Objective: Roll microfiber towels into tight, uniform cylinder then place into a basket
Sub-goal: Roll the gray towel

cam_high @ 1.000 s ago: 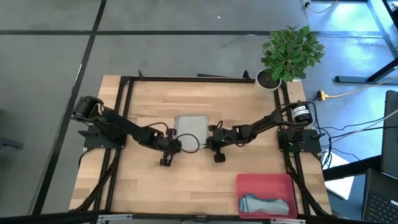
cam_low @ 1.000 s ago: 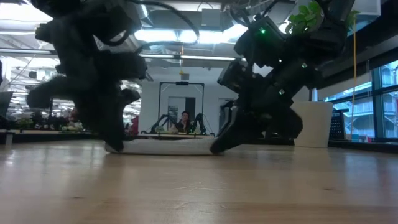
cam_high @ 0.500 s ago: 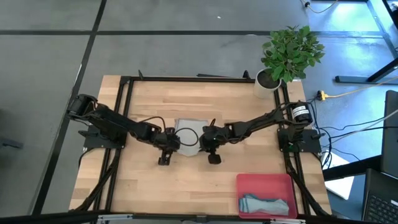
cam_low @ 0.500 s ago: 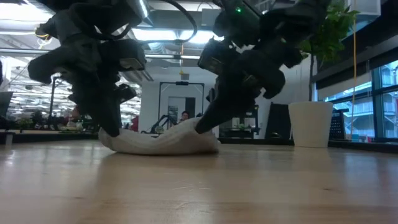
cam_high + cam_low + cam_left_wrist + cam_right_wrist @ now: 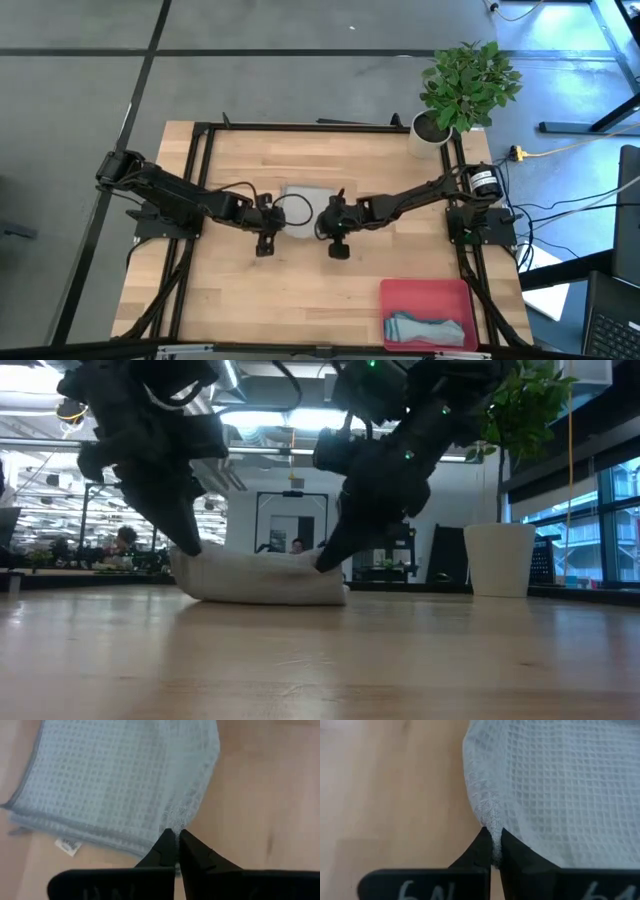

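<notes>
A pale blue-grey waffle towel with a white tag lies mid-table. Its far part rests on the wood and its near part is raised into a hump. My left gripper is shut on its near left corner. My right gripper is shut on its near right corner. The pink basket stands at the near right edge of the table. A rolled grey-blue towel lies in it. My left gripper pinches the towel's near left corner between its two fingertips, slanting down from the left. The corner is lifted off the table and the cloth puckers at the fingers. My right gripper pinches the near right corner between its two fingertips, slanting down from the right. That corner is lifted too, and the cloth gathers at the fingers.
A potted plant stands at the far right corner. A black frame runs round the table. Bare wood lies between the towel and the near edge, left of the basket.
Both grippers have risen and gone toward the far edge, the right one also leftward, carrying the towel's near corners. The towel, flat a second ago, now has its near part lifted into a hump, while the far part stayed on the table.
</notes>
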Motion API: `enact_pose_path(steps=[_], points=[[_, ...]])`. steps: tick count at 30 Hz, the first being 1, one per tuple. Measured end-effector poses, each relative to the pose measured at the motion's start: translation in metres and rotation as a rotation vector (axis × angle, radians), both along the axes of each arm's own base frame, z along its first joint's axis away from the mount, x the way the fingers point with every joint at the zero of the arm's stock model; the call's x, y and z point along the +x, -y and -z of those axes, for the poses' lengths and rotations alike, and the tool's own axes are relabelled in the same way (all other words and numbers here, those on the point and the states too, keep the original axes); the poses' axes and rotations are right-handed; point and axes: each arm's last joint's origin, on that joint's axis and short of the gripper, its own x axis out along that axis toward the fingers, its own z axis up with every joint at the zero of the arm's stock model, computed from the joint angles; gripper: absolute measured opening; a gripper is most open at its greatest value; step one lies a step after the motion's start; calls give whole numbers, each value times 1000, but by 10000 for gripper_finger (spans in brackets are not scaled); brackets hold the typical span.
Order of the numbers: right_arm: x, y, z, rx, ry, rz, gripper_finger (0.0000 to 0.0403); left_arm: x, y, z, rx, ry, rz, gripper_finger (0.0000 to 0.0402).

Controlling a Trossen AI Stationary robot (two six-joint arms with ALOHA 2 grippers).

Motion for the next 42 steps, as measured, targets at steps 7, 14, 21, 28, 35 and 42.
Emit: enact_pose_path(steps=[7, 14, 21, 28, 35, 42], points=[[0, 3, 0, -45, 2, 118, 15, 0, -5, 0, 60, 15, -103, 0], [-3, -6, 1, -40, -22, 115, 15, -2, 5, 0, -26, 5, -64, 0], [-5, -31, -2, -38, -8, 77, 15, -6, 26, 0, -99, -3, 18, 0], [2, -35, -16, -162, 54, 150, 14, -7, 26, 0, -41, 13, -21, 0], [2, -12, -12, -147, 27, 239, 14, -6, 26, -1, -34, 27, -28, 0], [3, 7, 0, -105, -9, 253, 14, -5, 26, -1, -29, 33, -35, 0]])
